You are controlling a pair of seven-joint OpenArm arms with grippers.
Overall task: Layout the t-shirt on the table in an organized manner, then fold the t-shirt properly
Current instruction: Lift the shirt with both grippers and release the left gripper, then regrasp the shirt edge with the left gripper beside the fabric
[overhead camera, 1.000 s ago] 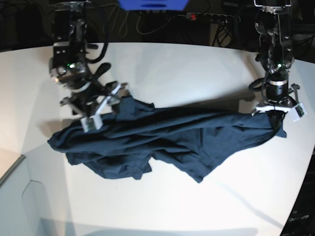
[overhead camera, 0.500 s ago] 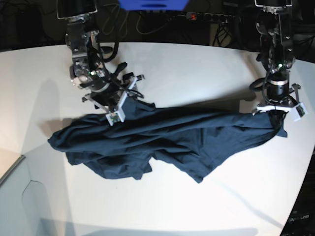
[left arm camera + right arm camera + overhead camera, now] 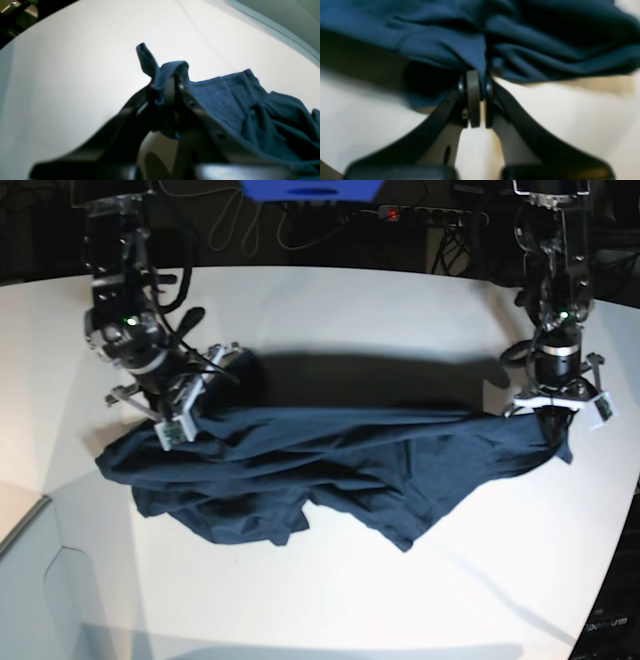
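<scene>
Checking both wrist views, I find each gripper clenched on cloth. My right gripper has its jaws pinched together on a fold of the t-shirt, the navy fabric bunched just above the fingertips. My left gripper likewise grasps a shirt edge, with a small flap standing up past the jaws. From the base view, the garment stretches across the table from the left gripper at the scene's right to the right gripper at the scene's left, its upper edge pulled into a near-straight line and the lower part rumpled on the white surface. Both arms reach down from the far side, wrists pointing at the tabletop. No containers are visible.
</scene>
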